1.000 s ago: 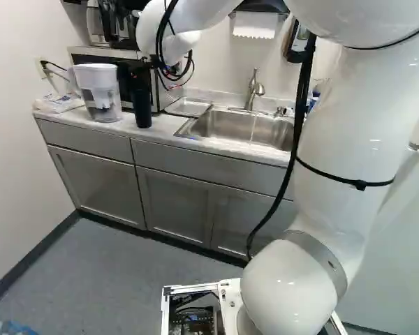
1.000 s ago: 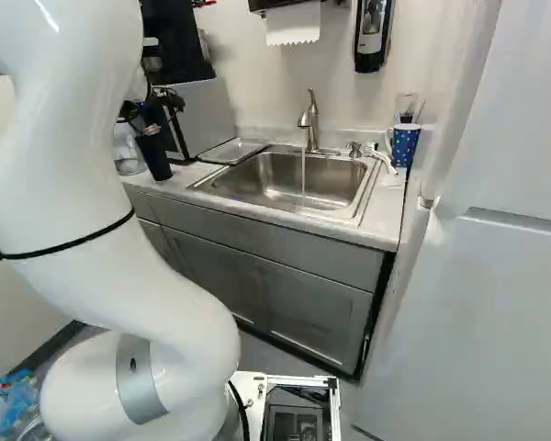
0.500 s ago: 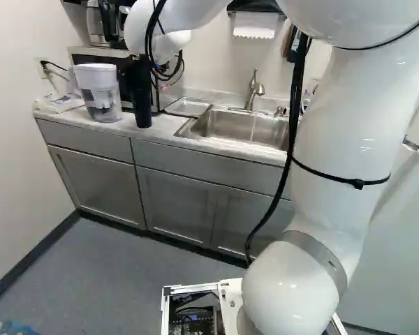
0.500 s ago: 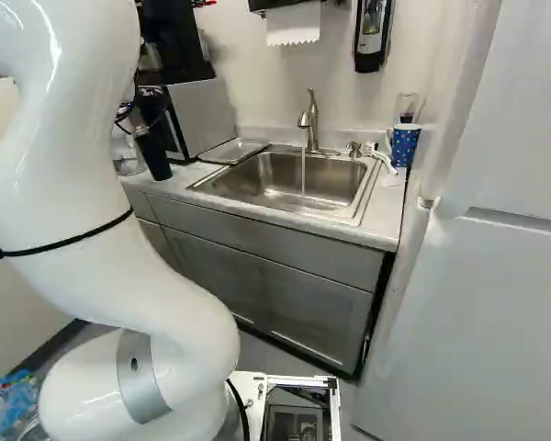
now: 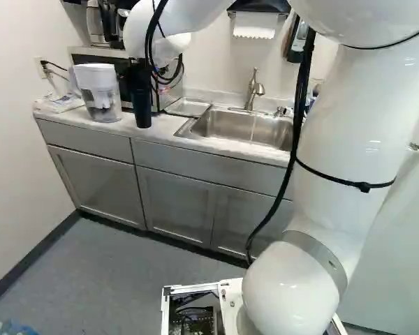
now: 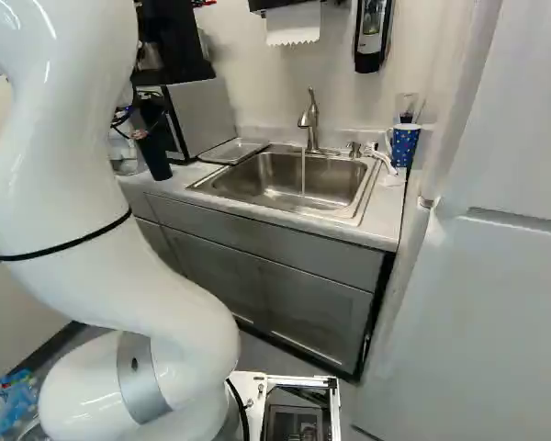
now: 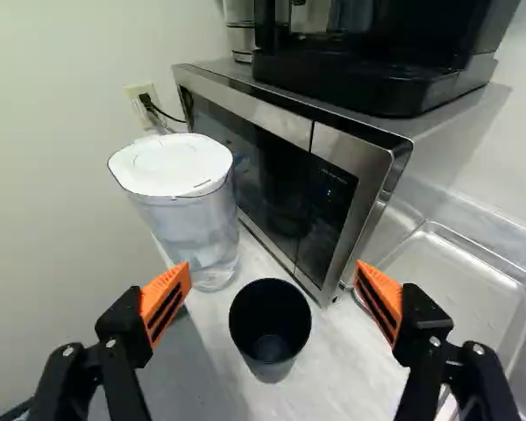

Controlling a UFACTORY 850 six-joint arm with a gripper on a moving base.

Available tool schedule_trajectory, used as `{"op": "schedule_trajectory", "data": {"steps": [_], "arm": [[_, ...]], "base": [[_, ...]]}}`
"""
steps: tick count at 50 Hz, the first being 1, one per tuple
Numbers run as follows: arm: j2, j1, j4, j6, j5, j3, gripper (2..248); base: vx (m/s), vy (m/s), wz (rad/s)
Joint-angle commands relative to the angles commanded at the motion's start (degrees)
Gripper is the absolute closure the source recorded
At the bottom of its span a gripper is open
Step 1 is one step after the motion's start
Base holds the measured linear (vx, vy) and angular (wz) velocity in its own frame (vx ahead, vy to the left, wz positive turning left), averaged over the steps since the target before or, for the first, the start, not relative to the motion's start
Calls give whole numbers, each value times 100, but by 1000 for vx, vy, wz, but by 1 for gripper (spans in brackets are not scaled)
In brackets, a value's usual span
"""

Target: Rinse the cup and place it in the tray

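The gripper (image 5: 135, 71) shows dark against the microwave in the left base view, above the black cup (image 5: 142, 110). In the wrist view the gripper (image 7: 273, 274) is wide open, its orange pads far apart. The empty-looking cup (image 7: 270, 329) stands upright on the counter below the gap between them, touched by neither finger. The metal tray (image 6: 234, 151) lies between microwave and sink (image 6: 285, 184); in the wrist view the tray (image 7: 456, 285) is beyond one finger. Water runs from the faucet (image 6: 310, 119) into the sink.
A water pitcher (image 7: 188, 210) with a white lid stands close by the cup, near one finger. The microwave (image 7: 307, 184) is just behind the cup, with a black machine (image 7: 368, 74) on top. A blue dotted mug (image 6: 404, 144) stands right of the sink.
The upper arm and wrist have shifted a little to the left in the left base view, mostly in the earlier half second. The cup, the tray and the base have not moved.
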Motion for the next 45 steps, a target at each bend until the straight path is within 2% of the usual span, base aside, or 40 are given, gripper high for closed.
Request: {"op": "schedule_trajectory", "data": {"steps": [45], "arm": [[-124, 49, 0, 0, 561, 414, 3]], "base": [[0, 0, 0]]}}
